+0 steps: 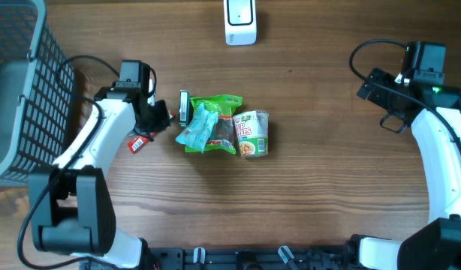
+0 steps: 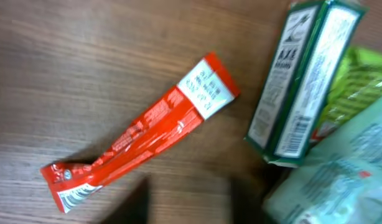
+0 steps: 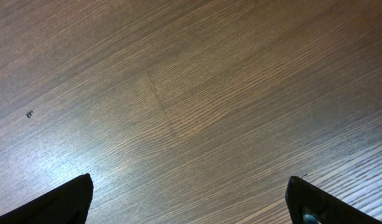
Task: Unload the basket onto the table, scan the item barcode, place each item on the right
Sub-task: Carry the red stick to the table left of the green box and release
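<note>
Presently: red sachet (image 2: 141, 134) lay flat on the wooden surface (image 1: 328, 195), just beside a green-and-white box (image 2: 303, 81) and near the left tool (image 1: 160, 118); that tool's fingers were blurred, so spread or pressed together could not be told; right tool (image 3: 191, 208) stood spread wide, pinching nothing, well apart; scanner (image 1: 240, 22) sat at the far edge

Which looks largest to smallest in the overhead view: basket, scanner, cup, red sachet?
1. basket
2. cup and scanner: too alike to rank; the scanner is cut by the frame edge
3. red sachet, partly hidden
</note>
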